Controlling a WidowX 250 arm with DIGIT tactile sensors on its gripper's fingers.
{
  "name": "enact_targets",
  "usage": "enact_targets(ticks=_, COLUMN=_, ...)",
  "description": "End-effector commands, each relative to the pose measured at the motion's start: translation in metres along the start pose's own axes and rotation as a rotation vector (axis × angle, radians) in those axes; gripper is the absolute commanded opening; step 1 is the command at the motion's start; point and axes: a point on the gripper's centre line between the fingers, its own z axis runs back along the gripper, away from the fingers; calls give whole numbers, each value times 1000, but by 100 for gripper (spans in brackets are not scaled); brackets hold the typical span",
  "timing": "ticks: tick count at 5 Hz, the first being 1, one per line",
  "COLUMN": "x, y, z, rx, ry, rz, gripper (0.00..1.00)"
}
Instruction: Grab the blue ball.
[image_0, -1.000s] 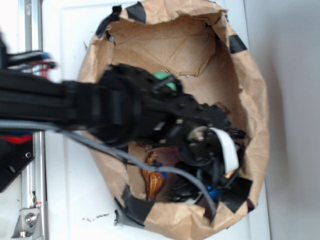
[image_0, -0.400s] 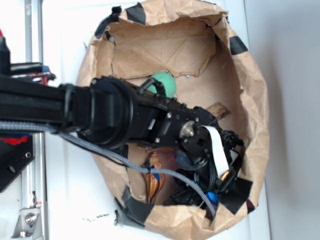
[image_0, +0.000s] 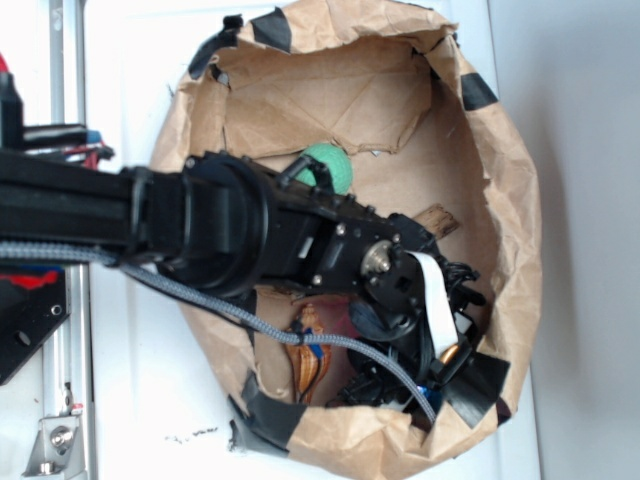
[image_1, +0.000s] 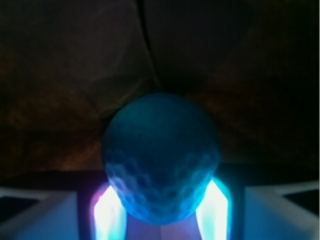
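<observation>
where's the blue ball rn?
Wrist view: blue ball sits dead centre between the claw fingers, against dark brown paper. Exterior view: hidden under the arm, bottom right of the paper bag.

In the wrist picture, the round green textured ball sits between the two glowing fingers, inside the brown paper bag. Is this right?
Not quite: the ball between the glowing fingers is the round teal-blue ball, as the wrist view shows. The round green textured ball lies apart, beside the black arm in the exterior view. Both are inside the brown paper bag.
</observation>
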Motion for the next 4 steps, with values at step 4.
enact_targets(ticks=4, x=-16, y=-7, z=119, rx=247, ry=189, rz=264, gripper=0)
